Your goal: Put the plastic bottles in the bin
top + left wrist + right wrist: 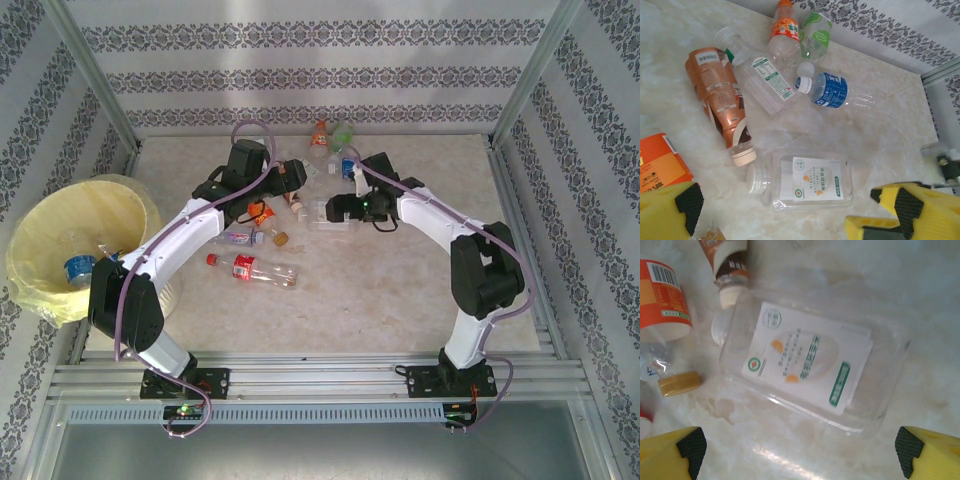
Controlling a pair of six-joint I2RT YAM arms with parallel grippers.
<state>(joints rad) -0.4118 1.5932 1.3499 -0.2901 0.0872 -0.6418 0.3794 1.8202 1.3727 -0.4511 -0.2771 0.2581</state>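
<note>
Step in hand, I'd say: pick-up of the flat clear bottle w/ white label (810,365), lying mid-table. The right gripper (800,455) hangs just over it, jaws spread wide & empty, and the left gripper (790,210) nearby is likewise released. Next calls for dropping to straddle it, clamping, then carrying left to the bin (40,220), where a blue-label bottle (80,270) already lies. The brown-label bottle (720,100) crowds its cap end and bare table lies past its base, but the left arm (190,225) sits btwn it & bin.

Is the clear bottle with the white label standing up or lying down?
Lying down: the clear bottle rests flat on the table, label facing up.
</note>
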